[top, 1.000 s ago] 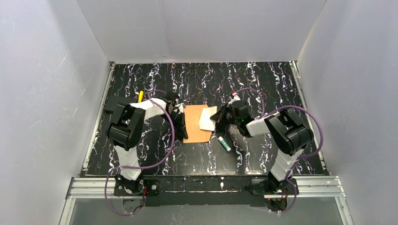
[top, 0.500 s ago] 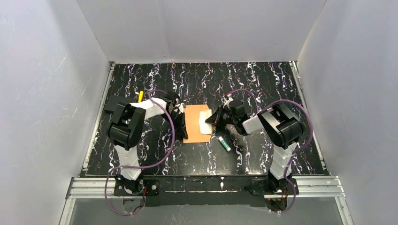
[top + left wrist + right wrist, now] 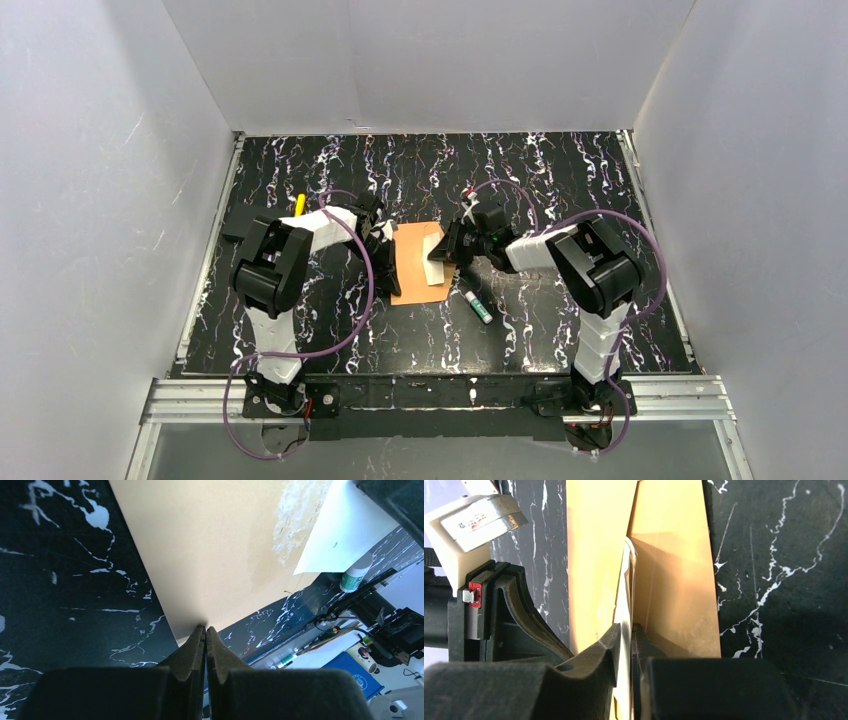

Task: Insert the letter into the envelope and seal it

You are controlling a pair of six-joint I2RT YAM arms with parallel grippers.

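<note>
Your right gripper [image 3: 625, 629] is pinching the letter [image 3: 436, 264], which is sitting partway inside the envelope [image 3: 408, 276]. The pocket is running leftward from that grip, toward your left gripper [image 3: 205, 629], which is clamping the envelope's opposite edge.

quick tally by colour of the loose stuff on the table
orange-brown: 1, envelope
white: 1, letter
green and white: 1, tube
yellow: 1, pen
dark: 1, flat card
total: 5
</note>
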